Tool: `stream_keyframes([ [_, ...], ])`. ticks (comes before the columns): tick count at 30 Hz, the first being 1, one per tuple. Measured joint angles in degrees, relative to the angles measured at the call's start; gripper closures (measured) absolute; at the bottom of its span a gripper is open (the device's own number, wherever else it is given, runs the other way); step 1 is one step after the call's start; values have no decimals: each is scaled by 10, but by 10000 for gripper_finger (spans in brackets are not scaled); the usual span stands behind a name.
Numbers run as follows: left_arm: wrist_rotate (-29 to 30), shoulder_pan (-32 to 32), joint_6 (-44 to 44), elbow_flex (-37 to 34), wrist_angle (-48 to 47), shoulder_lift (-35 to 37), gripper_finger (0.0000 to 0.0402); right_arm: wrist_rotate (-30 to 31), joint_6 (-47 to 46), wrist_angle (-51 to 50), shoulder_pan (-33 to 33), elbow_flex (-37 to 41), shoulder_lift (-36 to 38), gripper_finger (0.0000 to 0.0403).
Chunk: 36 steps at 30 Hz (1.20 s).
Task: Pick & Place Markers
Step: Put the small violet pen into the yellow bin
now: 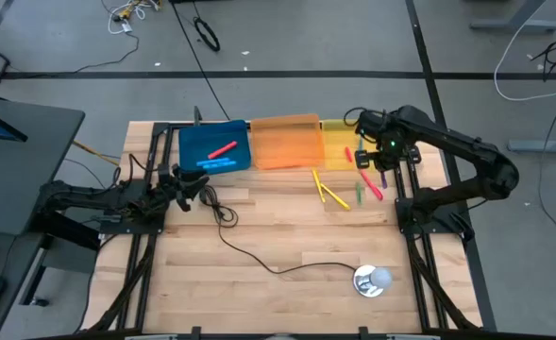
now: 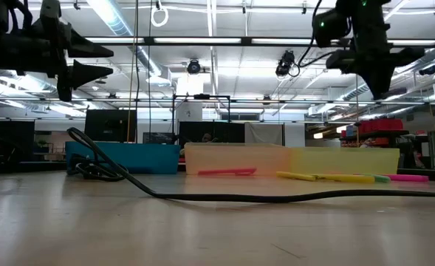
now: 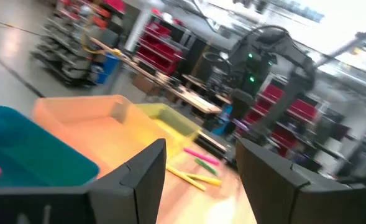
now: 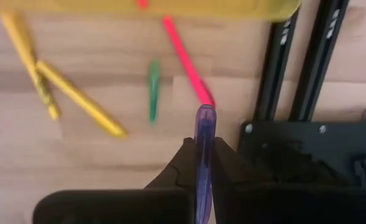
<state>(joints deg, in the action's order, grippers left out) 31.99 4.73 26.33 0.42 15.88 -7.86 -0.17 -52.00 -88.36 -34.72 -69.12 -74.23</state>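
My right gripper (image 4: pixel 204 144) is shut on a purple marker (image 4: pixel 205 124) and hovers above the table's right side (image 1: pixel 383 161), just near of the yellow tray (image 1: pixel 335 138). Below it on the wood lie two yellow markers (image 1: pixel 327 191), a green one (image 4: pixel 153 90) and a pink one (image 4: pixel 187 61). A red marker (image 1: pixel 223 149) and blue ones (image 1: pixel 216 163) rest in the blue tray (image 1: pixel 194 142). The orange tray (image 1: pixel 285 144) stands between the two. My left gripper (image 1: pixel 202 186) waits open at the left, near the blue tray. My right gripper pinches the purple marker's barrel (image 4: pixel 204 163) between its two fingers, coming from above and pointing down. The marker lies along the fingers, and its rounded end (image 4: pixel 205 114) sticks out past the fingertips. It is lifted clear of the table.
A thin black cable (image 1: pixel 259 260) snakes from the left gripper across the middle of the table to a round silver-white object (image 1: pixel 372 280) near the near edge. The three trays line the far edge. Bare wood shows in the table's near half.
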Motion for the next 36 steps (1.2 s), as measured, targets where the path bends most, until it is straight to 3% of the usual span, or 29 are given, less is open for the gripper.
stream_keyframes([
  [5,61,0,0,0,0,0,202,6,54,32,-83,0,-27,392],
  [16,63,0,0,0,0,0,202,32,147,55,-221,-69,-120,392],
  [36,63,0,0,0,0,0,202,21,133,98,-270,-146,-194,392],
])
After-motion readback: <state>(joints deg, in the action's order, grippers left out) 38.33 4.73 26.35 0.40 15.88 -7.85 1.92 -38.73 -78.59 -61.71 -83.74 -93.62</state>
